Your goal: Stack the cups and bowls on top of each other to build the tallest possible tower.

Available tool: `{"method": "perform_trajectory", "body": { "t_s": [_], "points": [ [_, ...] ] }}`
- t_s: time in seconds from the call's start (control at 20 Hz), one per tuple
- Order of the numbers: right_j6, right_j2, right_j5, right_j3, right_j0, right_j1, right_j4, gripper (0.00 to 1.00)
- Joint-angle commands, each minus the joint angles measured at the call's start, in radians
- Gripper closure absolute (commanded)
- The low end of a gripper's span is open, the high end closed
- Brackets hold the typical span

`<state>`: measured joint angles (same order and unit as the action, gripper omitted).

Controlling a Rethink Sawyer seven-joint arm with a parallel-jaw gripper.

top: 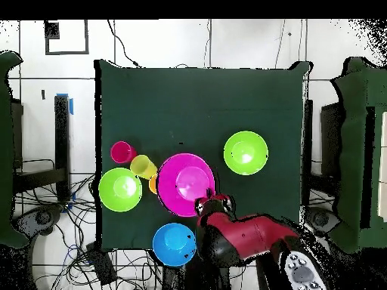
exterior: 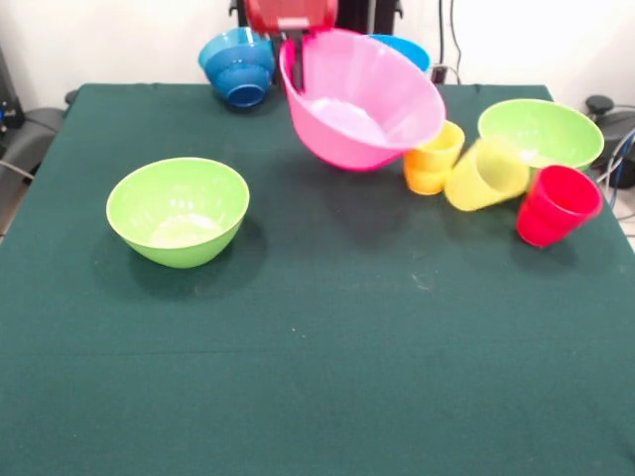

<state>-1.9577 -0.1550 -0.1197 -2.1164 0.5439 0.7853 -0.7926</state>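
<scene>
Gripper is clamped on the far rim of the pink bowl, holding it tilted off the table. Orange cup, yellow cup & red cup sit beside it; blue bowl stack at far edge.

Bench and surroundings

Bench covered in dark green cloth, square in the overhead view. Floor around it pale, marked with dark grid lines. Black cables tangled on the floor off one bench corner; more cable hangs against the pale wall behind. Dark frames stand just beside both bench sides, green panels beyond them.
</scene>
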Motion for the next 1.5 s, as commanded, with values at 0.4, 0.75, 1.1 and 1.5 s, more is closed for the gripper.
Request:
{"method": "perform_trajectory", "body": {
  "t_s": [0.4, 0.75, 1.1, 1.5],
  "points": [
    [-0.029, 0.23, -0.473, 0.298, -0.163, -0.531, 0.177, 1.0],
    [-0.052, 0.238, -0.497, 0.312, -0.17, -0.547, 0.182, 1.0],
    [-0.074, 0.24, -0.541, 0.328, -0.168, -0.577, 0.177, 1.0],
    [-0.029, 0.332, -0.704, 0.294, -0.235, -0.601, 0.295, 1.0]
  ]
}}
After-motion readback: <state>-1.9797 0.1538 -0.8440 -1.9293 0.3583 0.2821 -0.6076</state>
